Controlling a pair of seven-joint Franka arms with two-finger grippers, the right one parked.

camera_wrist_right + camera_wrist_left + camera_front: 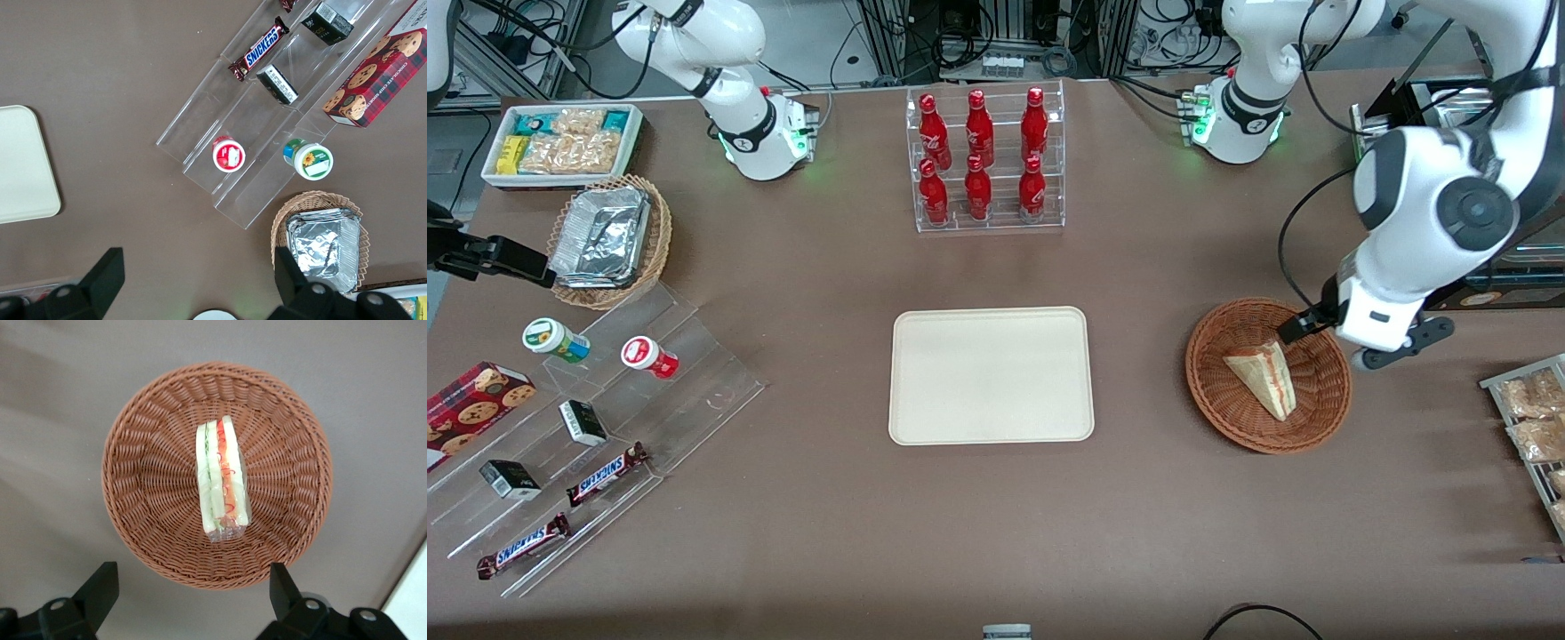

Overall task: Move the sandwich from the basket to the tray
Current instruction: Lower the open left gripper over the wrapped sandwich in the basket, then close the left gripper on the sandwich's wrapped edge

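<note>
Lying on its side in the middle of the round wicker basket, the sandwich looks light, soft and easily crushed, and it seems wrapped in clear film, so probably a little slippery. A gentle grip across the two bread faces, near the thick middle of the wedge, seems safest; squeezing the cut edge would likely push out the filling. The pincer hangs above the basket rim with its fingers spread wide and nothing between them. The basket's low wall is the only thing close to the sandwich. The cream tray lies bare on the counter, well apart toward the parked arm's end, with no obstacle between. The bottle rack stands farther from the front camera.
</note>
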